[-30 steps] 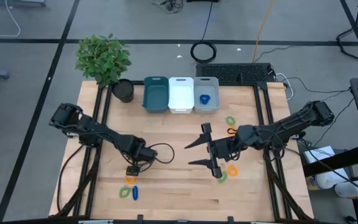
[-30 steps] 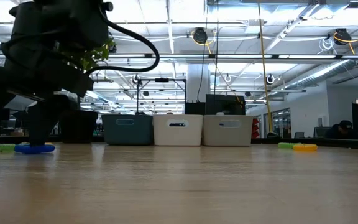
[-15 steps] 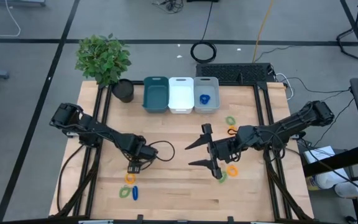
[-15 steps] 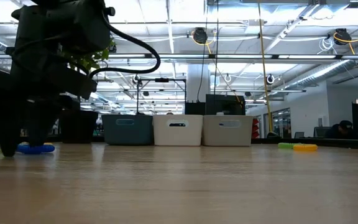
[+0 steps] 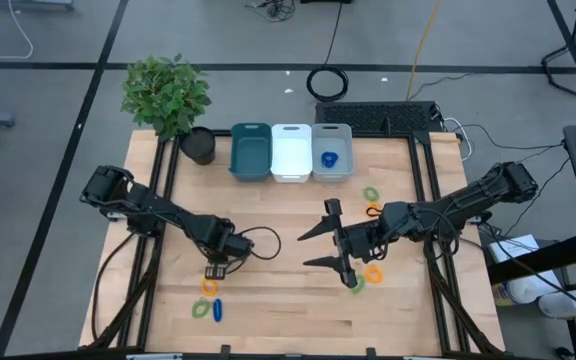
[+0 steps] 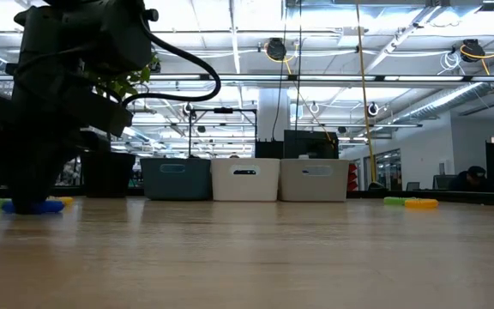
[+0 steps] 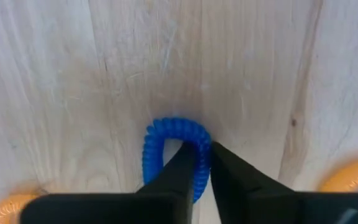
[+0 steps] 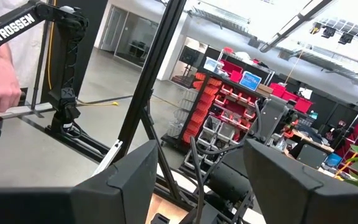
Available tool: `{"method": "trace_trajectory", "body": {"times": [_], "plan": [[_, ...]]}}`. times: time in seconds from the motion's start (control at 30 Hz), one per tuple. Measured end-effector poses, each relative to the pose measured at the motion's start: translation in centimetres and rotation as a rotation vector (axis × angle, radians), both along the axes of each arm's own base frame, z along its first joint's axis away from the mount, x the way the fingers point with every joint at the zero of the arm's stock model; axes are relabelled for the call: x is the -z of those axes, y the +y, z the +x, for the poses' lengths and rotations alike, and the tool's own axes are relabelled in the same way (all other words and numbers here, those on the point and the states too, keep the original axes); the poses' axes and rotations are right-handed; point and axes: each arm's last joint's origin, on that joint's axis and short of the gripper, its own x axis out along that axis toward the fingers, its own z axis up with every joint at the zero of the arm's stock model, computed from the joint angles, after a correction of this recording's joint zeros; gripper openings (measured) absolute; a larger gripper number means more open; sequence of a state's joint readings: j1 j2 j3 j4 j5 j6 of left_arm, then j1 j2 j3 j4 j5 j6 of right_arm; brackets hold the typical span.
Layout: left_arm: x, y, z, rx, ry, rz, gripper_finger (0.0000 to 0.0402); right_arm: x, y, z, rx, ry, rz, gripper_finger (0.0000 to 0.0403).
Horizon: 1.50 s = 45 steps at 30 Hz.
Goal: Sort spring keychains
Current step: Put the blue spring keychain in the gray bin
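Lifting should be slow and straight: your left gripper [image 7: 197,163] is clamped on the blue spring keychain [image 7: 174,149] near the tabletop's front-left corner (only one side of the loop is caught), so check the hold.

The left arm is stretched from the table's left edge toward the near centre, its wrist bent down so that the left gripper [image 5: 214,273] is set at the tabletop. Its fingers [image 7: 179,171] are pinched together on one side of a blue spring keychain [image 7: 166,140]. The right arm is extended from the right edge toward the middle, where the right gripper [image 5: 334,242] is held with its fingers spread wide, nothing between them.
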<state>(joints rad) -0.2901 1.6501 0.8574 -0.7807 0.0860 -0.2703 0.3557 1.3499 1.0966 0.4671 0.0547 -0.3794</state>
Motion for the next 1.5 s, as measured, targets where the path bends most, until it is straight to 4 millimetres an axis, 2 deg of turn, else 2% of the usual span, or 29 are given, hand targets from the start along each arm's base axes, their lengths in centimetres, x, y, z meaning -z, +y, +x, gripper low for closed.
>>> {"method": "trace_trajectory", "body": {"times": [0.1, 0.33, 0.6, 1.03, 1.23, 1.5], "plan": [[0.0, 0.0, 0.0, -0.015, 0.002, 0.003, 0.0011, 0.0, 0.0, 0.0, 0.0, 0.0, 0.0, 0.0224], [-0.9, 0.1, -0.4, -0.068, -0.041, 0.048, 0.0006, 0.0, 0.0, 0.0, 0.0, 0.0, 0.0, 0.0224], [-5.3, 0.2, -1.6, -0.107, -0.255, 0.068, 0.0006, -0.3, -0.1, -0.3, -0.005, 0.0, 0.04, 0.0224], [-12.3, 0.7, -3.5, -0.157, -0.753, 0.04, 0.0006, -0.3, -0.3, -0.2, 0.04, 0.02, 0.109, 0.0224], [-14.5, 0.8, -4.0, -0.135, -0.928, 0.027, 0.0005, -0.3, -0.3, -0.2, 0.035, 0.031, 0.139, 0.0224], [-16.4, 0.4, -4.4, -0.062, -1.101, 0.051, 0.0005, -0.3, -0.3, -0.2, 0.035, 0.043, 0.165, 0.0224]]}}
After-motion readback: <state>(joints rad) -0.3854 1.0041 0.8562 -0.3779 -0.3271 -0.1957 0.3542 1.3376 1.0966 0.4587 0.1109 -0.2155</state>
